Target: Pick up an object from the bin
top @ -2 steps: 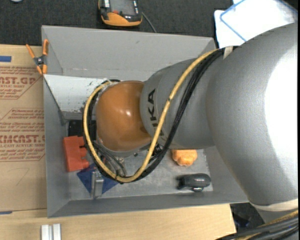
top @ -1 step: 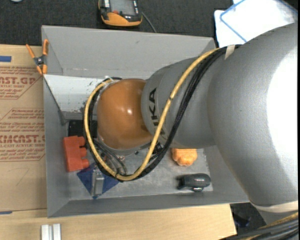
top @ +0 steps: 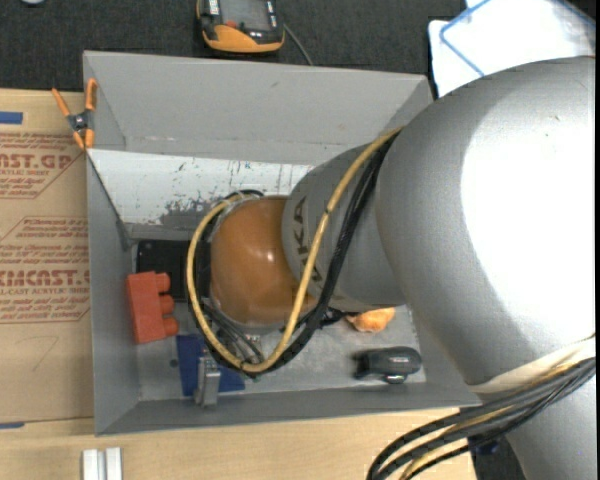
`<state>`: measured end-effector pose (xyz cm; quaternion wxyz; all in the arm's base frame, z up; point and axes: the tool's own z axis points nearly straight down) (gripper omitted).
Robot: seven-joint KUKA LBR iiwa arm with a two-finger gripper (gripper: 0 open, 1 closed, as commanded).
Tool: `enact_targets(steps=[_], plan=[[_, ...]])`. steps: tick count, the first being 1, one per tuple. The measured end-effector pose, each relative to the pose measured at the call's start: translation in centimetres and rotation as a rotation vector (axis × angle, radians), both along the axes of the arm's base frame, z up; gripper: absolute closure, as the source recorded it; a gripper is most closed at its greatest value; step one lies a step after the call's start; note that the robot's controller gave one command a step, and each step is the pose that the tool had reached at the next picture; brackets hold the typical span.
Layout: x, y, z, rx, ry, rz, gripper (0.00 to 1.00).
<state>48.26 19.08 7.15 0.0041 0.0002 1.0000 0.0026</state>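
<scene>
- A red-orange block, boxy with stubs on its right side, is seen lying on the floor of the bin, near the left wall.
- A blue piece is found just below the block in the view, close to the front wall.
- A small orange lump and a dark grey rounded thing are seen lying near each other, not touching, toward the front right.

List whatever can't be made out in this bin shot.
- Middle and right of the bin floor: covered by the arm and its orange cover.
- Black thing behind the red block: partly hidden by the block, kind unclear.
- Blue thing by the near wall: partly under cables, shape unclear.
- Small orange thing: cut off by the arm.
</scene>
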Motion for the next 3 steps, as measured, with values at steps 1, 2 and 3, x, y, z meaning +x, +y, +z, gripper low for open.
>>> enact_targets(steps=[1,2,3], plan=[[-0.06,0.11,-0.09,0.005,-0.003,-0.181,0.00],[0.16,0.07,0.05,0.002,-0.007,-0.009,0.00],[-0.01,0.19,-0.06,0.007,-0.005,-0.170,0.00]])
